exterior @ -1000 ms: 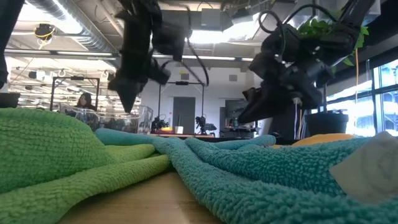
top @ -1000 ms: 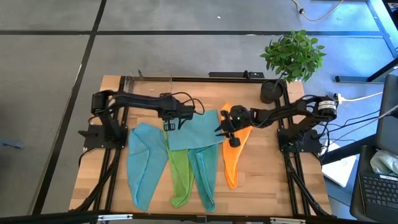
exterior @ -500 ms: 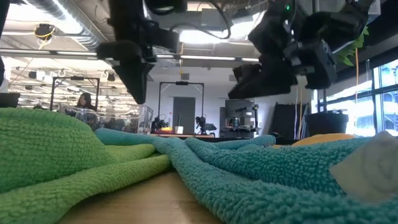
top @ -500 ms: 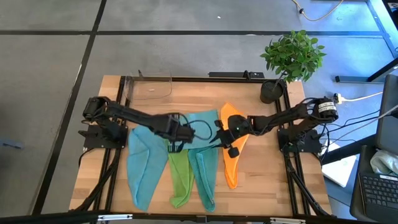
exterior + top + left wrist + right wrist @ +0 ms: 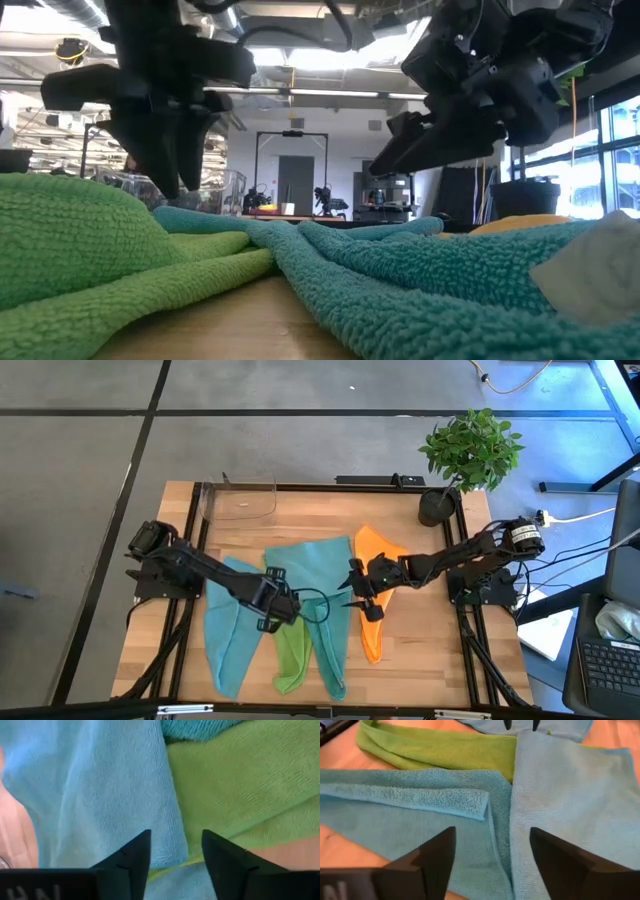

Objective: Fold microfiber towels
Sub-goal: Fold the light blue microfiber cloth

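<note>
**High view: both grippers spread above the top blue towel, nothing held**

From above, five cloths fan out at the middle of the table. A light blue towel lies flat and squarish across the upper ends of the lime green towel and the teal towel; a second light blue towel sits left of centre, and the orange towel right of centre.

The left gripper hangs over the lower left edge of the flat blue towel, where it meets the lime green one. Its fingers stand apart with only cloth showing between them, so it has let go. The right gripper is at the towel's right edge, beside the orange cloth, fingers wide and empty.

The flat towel lies between the two grippers, its lower edge running left to right across the frame from one to the other. Each arm is nearest its own lower corner, so the next pinch looks to be a shared one along that edge.
</note>
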{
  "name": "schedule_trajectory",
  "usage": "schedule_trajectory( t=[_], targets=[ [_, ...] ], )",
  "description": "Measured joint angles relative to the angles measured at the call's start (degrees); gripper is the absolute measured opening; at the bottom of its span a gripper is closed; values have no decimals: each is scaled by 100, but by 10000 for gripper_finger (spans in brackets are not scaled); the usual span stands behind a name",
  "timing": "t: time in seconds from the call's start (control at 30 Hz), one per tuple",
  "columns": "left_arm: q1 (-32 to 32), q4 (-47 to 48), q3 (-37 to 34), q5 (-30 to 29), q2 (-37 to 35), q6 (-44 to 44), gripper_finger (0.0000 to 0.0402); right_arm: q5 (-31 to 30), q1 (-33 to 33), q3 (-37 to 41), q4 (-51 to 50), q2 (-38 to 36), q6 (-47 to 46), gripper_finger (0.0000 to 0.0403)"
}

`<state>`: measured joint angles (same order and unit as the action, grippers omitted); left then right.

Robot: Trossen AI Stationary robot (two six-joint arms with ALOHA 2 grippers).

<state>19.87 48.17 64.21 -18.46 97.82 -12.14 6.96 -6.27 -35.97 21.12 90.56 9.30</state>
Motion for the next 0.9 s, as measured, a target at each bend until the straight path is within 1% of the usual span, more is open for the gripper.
schedule_trajectory(
  t=[0.1, 0.23, 0.43, 0.63, 0.77, 0.83, 0.9],
  targets=[
    [37, -16, -50, -65, -2, -129, 191, -114, -3, 0, 2, 0, -64, 277],
    [-34, -163, -385, -39, 0, -394, 199, -157, 0, 0, 27, 26, -29, 279],
    [-38, -728, -891, -6, 0, -595, 197, -155, 0, 2, 66, 60, -54, 280],
    [-27, -788, -892, -30, 0, -735, 197, -177, 0, 2, 101, 103, -142, 280],
    [-14, -788, -892, -47, 0, -730, 196, -546, 0, 2, 100, 103, -155, 280],
    [-13, -788, -892, -47, 0, -729, 190, -585, 0, 2, 96, 103, -157, 280],
    [12, -788, -892, -52, -1, -728, 176, -586, 3, 2, 103, 103, -157, 280]
  ],
)
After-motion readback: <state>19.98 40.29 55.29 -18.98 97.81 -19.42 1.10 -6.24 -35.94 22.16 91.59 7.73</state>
